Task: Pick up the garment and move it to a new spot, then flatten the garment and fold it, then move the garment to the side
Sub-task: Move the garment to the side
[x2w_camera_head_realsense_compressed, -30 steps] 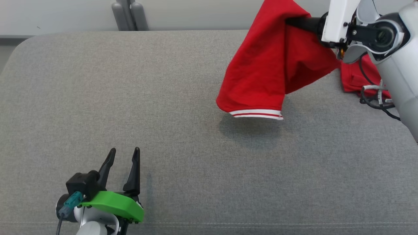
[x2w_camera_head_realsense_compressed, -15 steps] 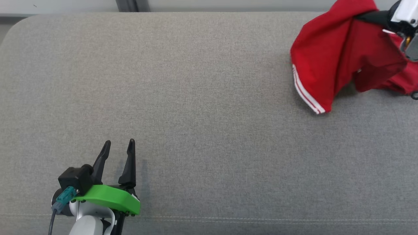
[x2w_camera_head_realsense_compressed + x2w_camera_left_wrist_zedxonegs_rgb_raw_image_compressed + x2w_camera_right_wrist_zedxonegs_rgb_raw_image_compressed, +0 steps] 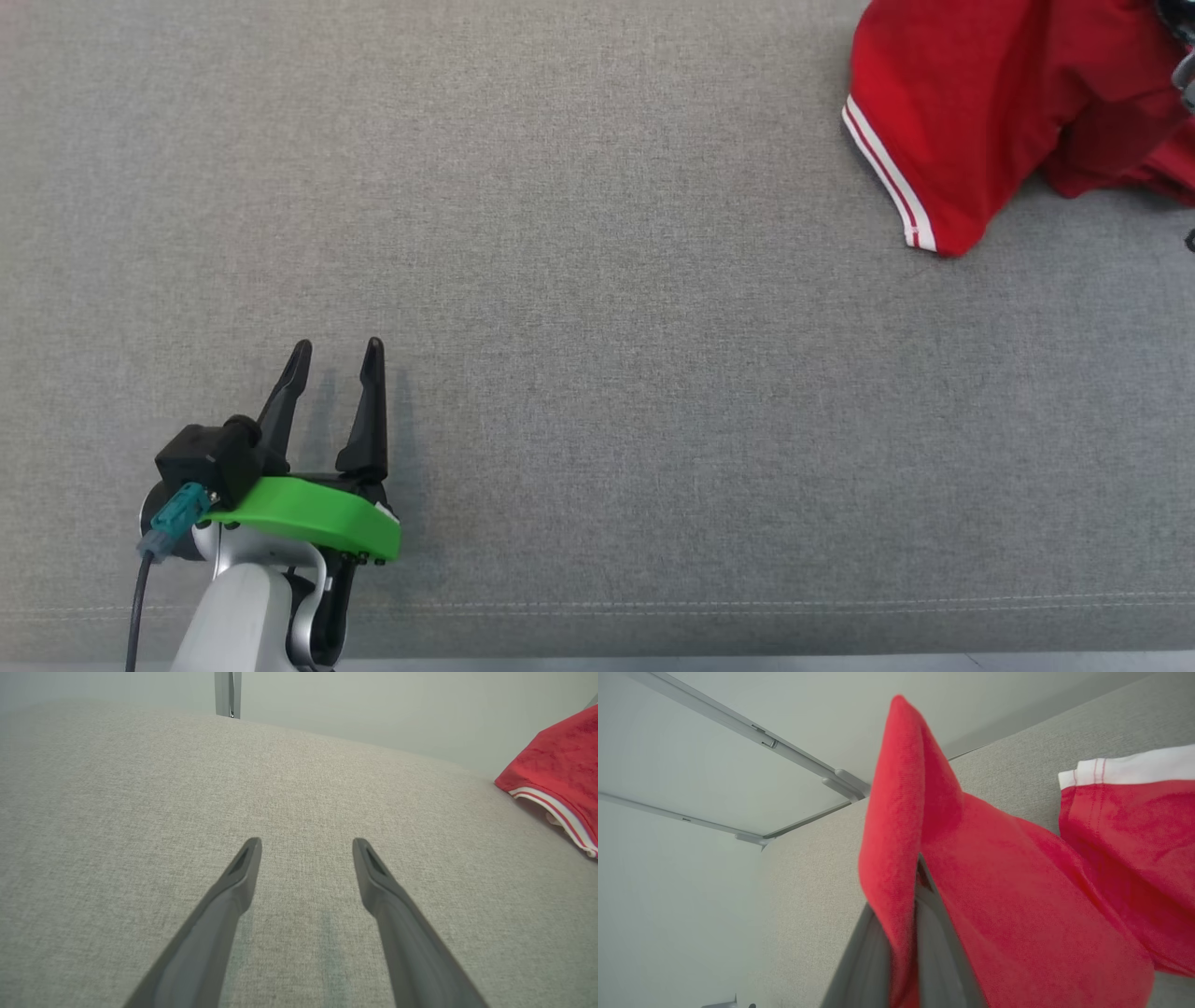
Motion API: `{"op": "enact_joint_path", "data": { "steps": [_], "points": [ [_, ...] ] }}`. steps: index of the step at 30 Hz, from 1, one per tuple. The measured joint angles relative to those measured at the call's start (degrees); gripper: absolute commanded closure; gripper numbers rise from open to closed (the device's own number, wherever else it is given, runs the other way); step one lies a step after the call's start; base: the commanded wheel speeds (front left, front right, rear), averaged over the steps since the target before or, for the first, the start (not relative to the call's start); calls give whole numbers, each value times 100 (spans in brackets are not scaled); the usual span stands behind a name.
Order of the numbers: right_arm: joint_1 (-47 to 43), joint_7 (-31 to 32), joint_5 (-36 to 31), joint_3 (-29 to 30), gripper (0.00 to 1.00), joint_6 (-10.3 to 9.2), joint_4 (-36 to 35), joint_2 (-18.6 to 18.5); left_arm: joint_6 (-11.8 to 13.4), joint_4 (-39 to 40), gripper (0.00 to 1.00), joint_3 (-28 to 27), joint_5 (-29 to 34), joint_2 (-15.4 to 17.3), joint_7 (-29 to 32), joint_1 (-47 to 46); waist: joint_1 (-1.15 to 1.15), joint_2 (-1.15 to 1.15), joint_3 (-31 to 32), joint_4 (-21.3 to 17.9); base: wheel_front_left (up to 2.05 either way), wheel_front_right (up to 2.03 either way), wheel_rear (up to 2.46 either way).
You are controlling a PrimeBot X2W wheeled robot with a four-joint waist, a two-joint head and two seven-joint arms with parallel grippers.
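The garment (image 3: 980, 112) is red with a white-striped cuff; it hangs at the upper right of the head view, its cuff low near the grey padded surface (image 3: 597, 280). In the right wrist view my right gripper (image 3: 903, 905) is shut on a fold of the garment (image 3: 994, 896), the cloth draping over both fingers. My left gripper (image 3: 334, 353) stands open at the lower left, far from the garment, nothing between its fingers. The left wrist view shows the left gripper (image 3: 306, 845) open above bare surface, with the garment's cuff (image 3: 556, 812) at the far right.
A seam line runs along the surface near its front edge (image 3: 747, 607). Grey metal rails (image 3: 738, 723) stand against the pale wall behind the surface. A grey post (image 3: 227, 693) rises beyond the far edge.
The head camera has tilted down, so the far edge left the picture. My right gripper has carried the garment to the right and lower; the cuff now hangs close to the surface.
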State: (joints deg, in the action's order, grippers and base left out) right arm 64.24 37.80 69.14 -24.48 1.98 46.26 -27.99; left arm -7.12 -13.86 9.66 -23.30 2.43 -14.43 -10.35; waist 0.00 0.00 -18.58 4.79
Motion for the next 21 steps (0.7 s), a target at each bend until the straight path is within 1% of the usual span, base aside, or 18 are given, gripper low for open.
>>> {"op": "enact_joint_path", "data": {
  "steps": [4,9,12,14,18,19,21],
  "points": [
    [-7,-92,223,62,100,221,-15,333,0,-118,0,85,30,-4,0,-97,0,0,-90,-44,0,0,0],
    [-14,-18,414,-22,100,309,-90,746,0,-242,0,100,27,-5,0,-109,0,0,30,-17,0,0,0],
    [-13,64,436,-102,100,356,-140,864,0,-266,0,97,16,-7,0,-109,0,0,132,10,0,0,0],
    [-10,144,430,-186,100,355,-145,872,0,-274,0,90,7,-7,0,-108,0,0,194,25,0,0,0],
    [7,153,358,-115,100,316,-34,563,0,-246,0,81,-8,-7,0,-108,0,0,188,46,0,0,0],
    [7,153,358,-115,100,316,-34,563,0,-246,0,81,-8,-7,0,-108,0,0,188,46,0,0,0],
    [7,93,357,14,100,213,87,402,0,-236,0,68,-8,-7,0,-108,0,0,136,42,0,0,0]
  ]
}}
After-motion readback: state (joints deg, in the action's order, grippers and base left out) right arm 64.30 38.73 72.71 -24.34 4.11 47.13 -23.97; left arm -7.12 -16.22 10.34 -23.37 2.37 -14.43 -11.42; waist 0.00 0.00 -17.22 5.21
